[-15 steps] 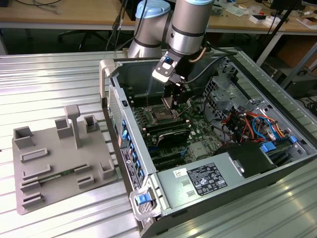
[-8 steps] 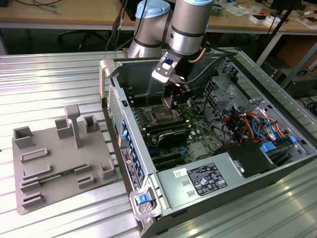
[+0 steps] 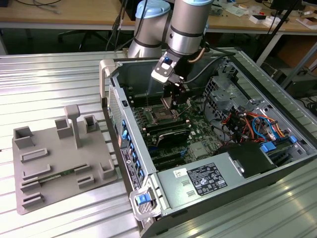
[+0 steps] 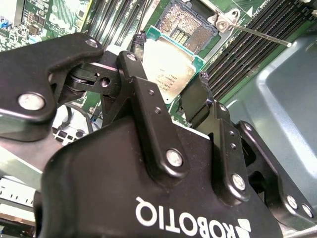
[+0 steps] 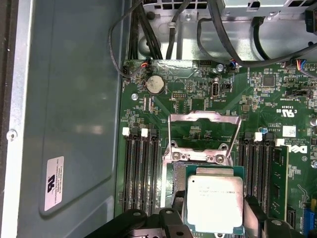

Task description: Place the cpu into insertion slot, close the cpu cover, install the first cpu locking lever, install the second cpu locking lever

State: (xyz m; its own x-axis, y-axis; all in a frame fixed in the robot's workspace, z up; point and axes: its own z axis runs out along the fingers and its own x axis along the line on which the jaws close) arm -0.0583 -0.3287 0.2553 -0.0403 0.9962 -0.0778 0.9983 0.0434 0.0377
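White-lettered black pincer (image 4: 172, 62) clamped on faintly printed cpu (image 5: 214, 201) over insertion slot (image 4: 190, 27), cpu cover (image 5: 205, 115) open.

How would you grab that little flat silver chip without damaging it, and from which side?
Grip the cpu by two opposite edges, coming from straight above its metal top. It is thin, flat and square, so only its rims give purchase. The hand pinches it that way here, one finger per side, underside facing the insertion slot.
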